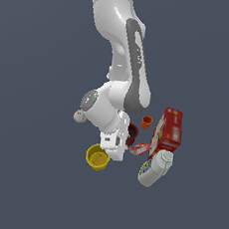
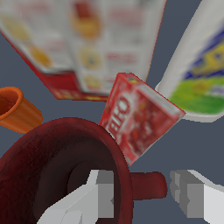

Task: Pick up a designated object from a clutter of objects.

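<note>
The designated object, a maroon mug [image 2: 52, 166] with a dark inside, fills much of the wrist view; its handle [image 2: 148, 185] sticks out sideways. My gripper [image 2: 142, 194] is open and low over it. One finger [image 2: 98, 194] is inside the mug's rim, and the other finger [image 2: 192, 197] is just beyond the handle's end, so wall and handle lie between them. In the exterior view the mug [image 1: 133, 132] shows partly behind the gripper [image 1: 125, 139], in the middle of the clutter of objects.
A small red box [image 2: 140, 116] leans close to the mug. Behind stand a large red box [image 1: 169, 130], a tiny orange cup [image 1: 146, 122] and a white bottle [image 1: 156, 168]. A yellow cup [image 1: 98, 158] and a white ball [image 1: 79, 116] lie towards the exterior view's left.
</note>
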You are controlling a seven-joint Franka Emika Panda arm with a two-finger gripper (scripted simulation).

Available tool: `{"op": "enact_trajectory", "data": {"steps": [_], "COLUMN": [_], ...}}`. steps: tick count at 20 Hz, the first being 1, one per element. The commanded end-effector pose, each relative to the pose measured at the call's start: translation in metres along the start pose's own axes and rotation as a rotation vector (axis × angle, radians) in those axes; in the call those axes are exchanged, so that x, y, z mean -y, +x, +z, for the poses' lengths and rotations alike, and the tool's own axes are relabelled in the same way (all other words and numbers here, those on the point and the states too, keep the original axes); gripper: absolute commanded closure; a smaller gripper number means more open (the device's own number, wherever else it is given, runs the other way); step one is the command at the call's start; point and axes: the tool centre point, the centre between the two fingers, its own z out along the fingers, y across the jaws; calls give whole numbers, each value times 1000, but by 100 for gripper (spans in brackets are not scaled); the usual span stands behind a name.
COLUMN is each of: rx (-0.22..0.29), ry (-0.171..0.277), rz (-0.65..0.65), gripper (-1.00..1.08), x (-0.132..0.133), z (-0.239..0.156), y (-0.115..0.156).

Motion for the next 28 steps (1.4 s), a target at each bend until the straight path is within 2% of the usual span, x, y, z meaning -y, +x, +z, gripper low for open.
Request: {"op": "enact_trajectory", "data": {"steps": [1, 10, 28], "rx": [0, 3, 5], "ry": [-3, -2, -2], "rz": [-1, -1, -1], "gripper": [108, 108, 108], "x": [-2, -8, -29], "z": [-12, -80, -268], "y": [4, 21, 69]}}
